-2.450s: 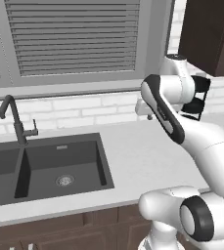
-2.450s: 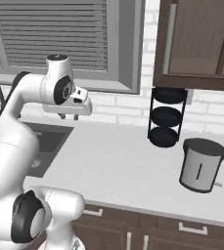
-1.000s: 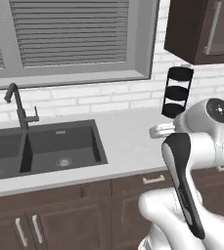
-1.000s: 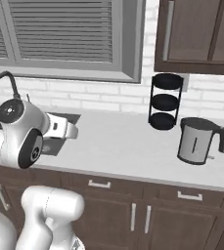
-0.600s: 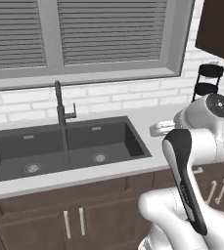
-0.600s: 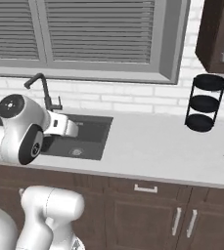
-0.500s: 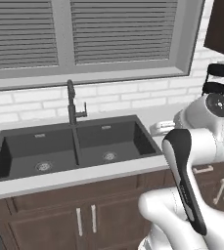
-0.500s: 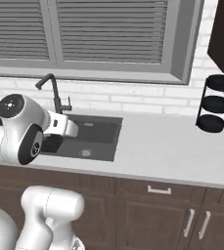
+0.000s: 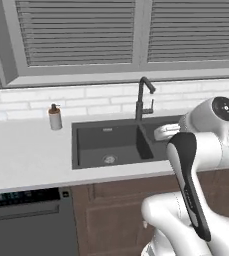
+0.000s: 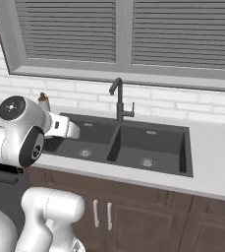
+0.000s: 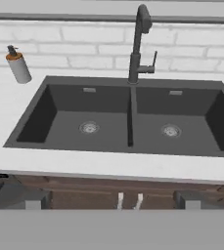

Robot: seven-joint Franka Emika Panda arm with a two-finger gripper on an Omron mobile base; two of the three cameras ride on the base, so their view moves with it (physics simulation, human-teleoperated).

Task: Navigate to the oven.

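Note:
The oven is out of view. My arm is folded close to the base, with the hand (image 9: 166, 131) held over the counter's front edge by the dark double sink (image 9: 108, 145). The same hand (image 10: 65, 127) shows at the sink's left end in the right base view. In the hand view the gripper (image 11: 111, 201) looks straight at the sink (image 11: 128, 122), its two fingertips (image 11: 35, 200) set wide apart and open with nothing between them.
A black faucet (image 9: 143, 97) rises behind the sink. A soap dispenser (image 9: 55, 117) stands on the white counter (image 9: 26, 155) to its left. A grey dishwasher (image 9: 26, 200) with a dark display strip sits under the counter at lower left. A shuttered window (image 9: 81, 35) spans the wall.
The base has driven left along the counter, so the whole scene slid right. The black tiered stand and kettle left the views; the soap dispenser and dishwasher came in.

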